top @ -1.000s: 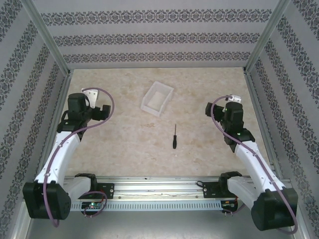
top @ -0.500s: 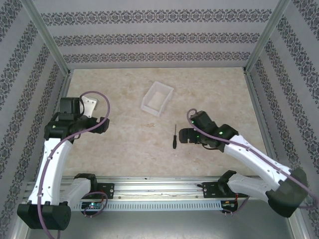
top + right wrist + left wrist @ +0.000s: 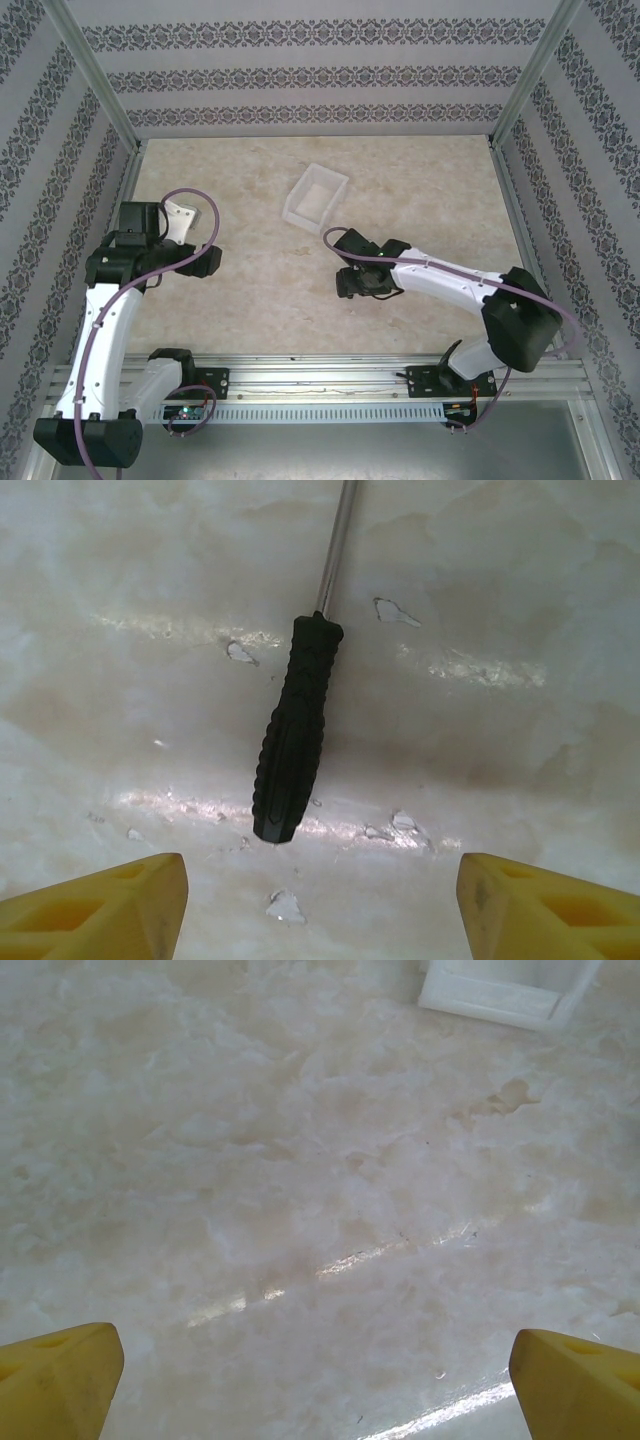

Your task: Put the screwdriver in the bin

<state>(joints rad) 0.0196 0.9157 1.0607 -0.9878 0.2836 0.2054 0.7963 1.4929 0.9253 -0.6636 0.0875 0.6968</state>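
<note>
The screwdriver [image 3: 295,730] lies flat on the table [image 3: 500,600], not in the bin [image 3: 316,197]. The right gripper [image 3: 320,905] hangs just over it, fingers wide open. The left gripper [image 3: 320,1380] is open too, well off to the side.

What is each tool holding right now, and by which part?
Nothing. The right tool hangs open above the screwdriver, which lies untouched on the table. The left tool is open too, over the table.
</note>
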